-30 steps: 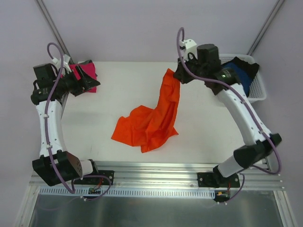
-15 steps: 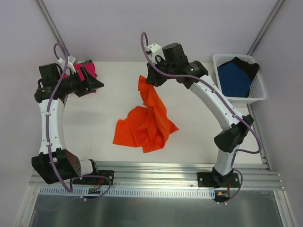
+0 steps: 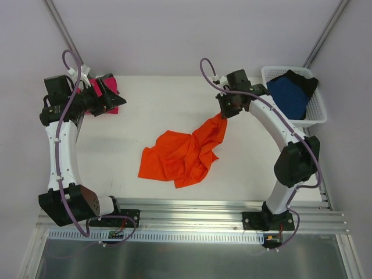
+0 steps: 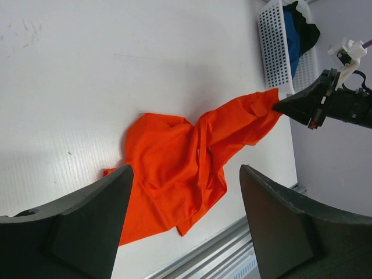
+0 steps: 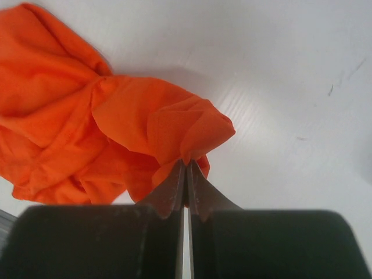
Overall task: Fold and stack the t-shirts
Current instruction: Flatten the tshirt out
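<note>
Right gripper (image 5: 186, 167) is pinched tight on an edge of the orange shirt (image 3: 180, 157), the rest crumpled mid-table (image 3: 151, 110). Left gripper (image 3: 114, 100) gapes wide, holding nothing, by the pink shirt (image 3: 110, 87), perhaps folded, at the far-left corner. Blue shirt (image 3: 288, 96) and black shirt (image 3: 307, 78) lie in the basket (image 3: 314, 116).

The work surface is a white table (image 3: 157, 110). An orange t-shirt (image 3: 177, 157) is laid crumpled on its middle, towards the near edge, with one end drawn up and away to the far right. A magenta-pink t-shirt (image 3: 113, 90) is located at the far left corner. A white mesh basket (image 3: 317, 113) is placed at the far right corner. An aluminium rail (image 3: 192, 209) is fitted along the near edge.
</note>
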